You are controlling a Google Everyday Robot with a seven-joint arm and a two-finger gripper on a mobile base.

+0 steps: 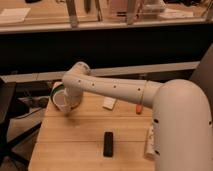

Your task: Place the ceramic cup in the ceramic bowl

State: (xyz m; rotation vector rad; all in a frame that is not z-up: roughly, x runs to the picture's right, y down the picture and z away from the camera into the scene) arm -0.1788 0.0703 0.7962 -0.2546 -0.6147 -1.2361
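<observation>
**Cup and bowl at the table's far left corner**

We see the white robot arm (115, 90) reaching from the right across the light wooden slatted table (80, 145) to its far left corner. The gripper (65, 102) is mostly hidden behind the arm's wrist; its fingers are closed on the small white round ceramic cup (63, 104), which shows just below the wrist. The cup appears against the near edge of the round green ceramic bowl (58, 93), only a sliver of which we can see beside the arm; we cannot tell whether the cup rests in it. A small white card (109, 103) lies mid-table near the far edge, a small orange object (138, 108) just right of it. A black rectangular block (108, 143) lies near the front edge, and a tall white bottle (149, 141) lies at the right edge.
</observation>
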